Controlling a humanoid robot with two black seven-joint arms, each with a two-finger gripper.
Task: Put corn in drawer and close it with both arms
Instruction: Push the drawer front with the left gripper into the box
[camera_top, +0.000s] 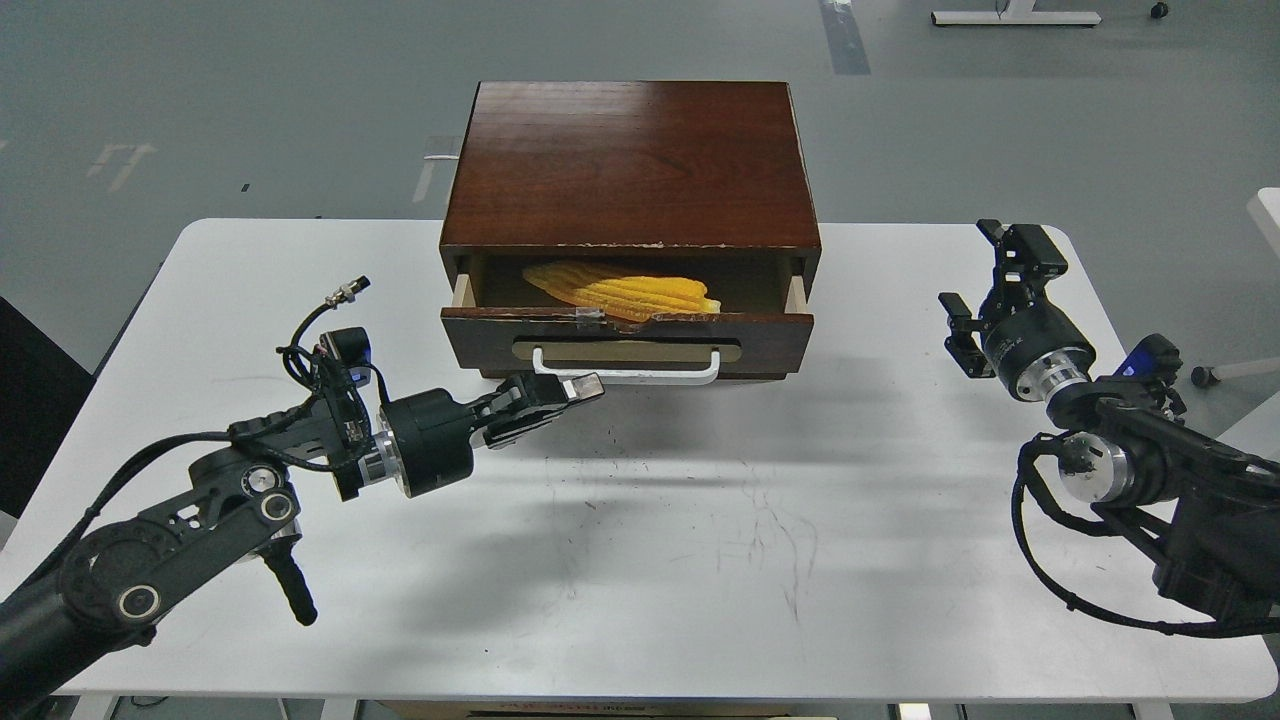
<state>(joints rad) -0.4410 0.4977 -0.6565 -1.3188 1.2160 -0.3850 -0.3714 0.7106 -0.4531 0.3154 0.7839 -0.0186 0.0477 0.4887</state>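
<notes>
We see corn (625, 290) lying inside half-open drawer (628, 340) of cabinet (630, 165). Our left gripper (580, 388), fingers pressed together, empty, tip just beside white handle (628, 373). Our right gripper (985, 290) spread wide, empty, well apart over table (640, 560).

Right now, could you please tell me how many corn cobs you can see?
1: the corn lies inside the open drawer. The drawer's back is hidden, so more could be there.
</notes>
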